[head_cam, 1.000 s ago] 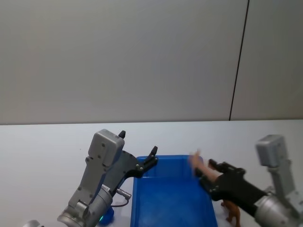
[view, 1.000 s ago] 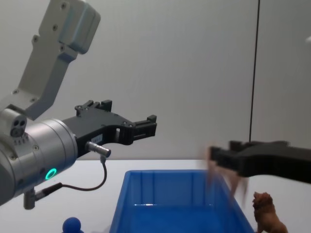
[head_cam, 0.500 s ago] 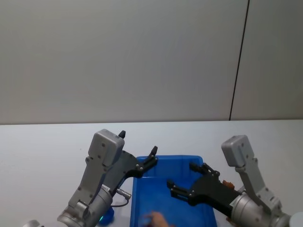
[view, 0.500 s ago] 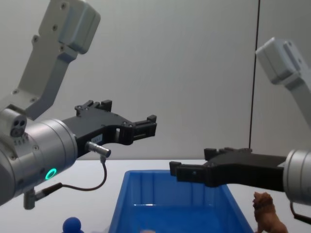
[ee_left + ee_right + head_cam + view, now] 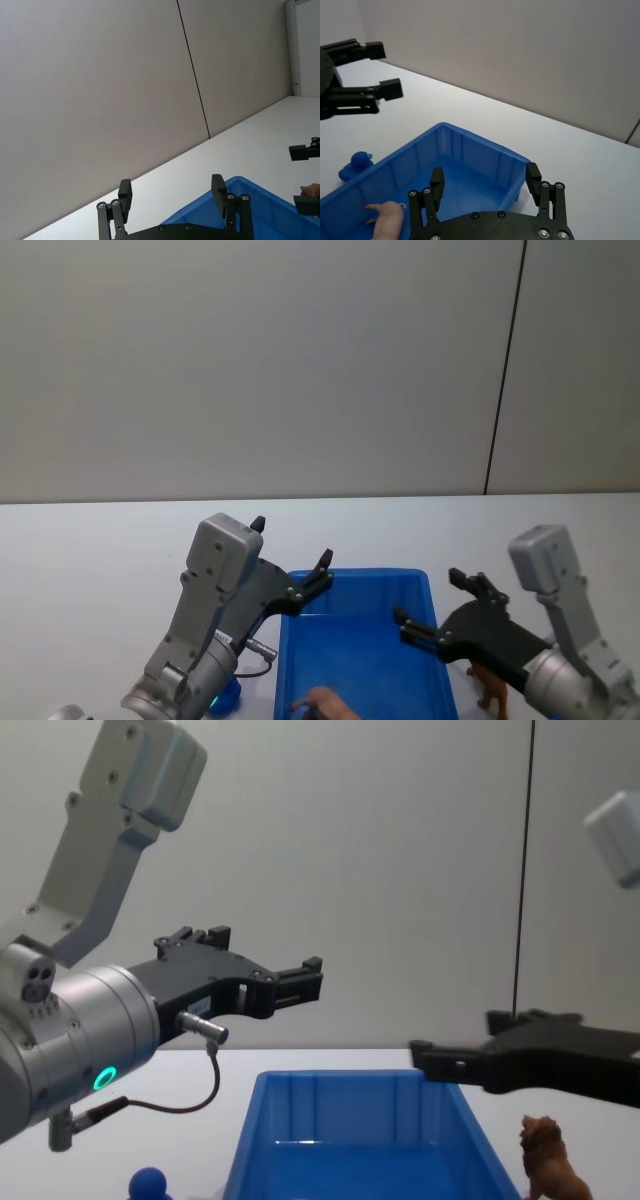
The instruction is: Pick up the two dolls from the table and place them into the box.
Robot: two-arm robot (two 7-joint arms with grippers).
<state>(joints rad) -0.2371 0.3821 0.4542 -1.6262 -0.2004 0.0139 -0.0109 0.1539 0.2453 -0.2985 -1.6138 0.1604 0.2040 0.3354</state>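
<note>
Currently R gripper (image 5: 426, 597) hovers over box (image 5: 360, 574) right rim, jaws wide, empty. Lion (image 5: 548, 1165) stands upright on table (image 5: 100, 540) just outside box right wall, below gripper and toward robot; R arm nearer. Blue doll (image 5: 148, 1183) sits outside box left wall, below L arm. L gripper (image 5: 292, 542) is wide open, empty. Est. the 2 descents have little room wall-side.
</note>
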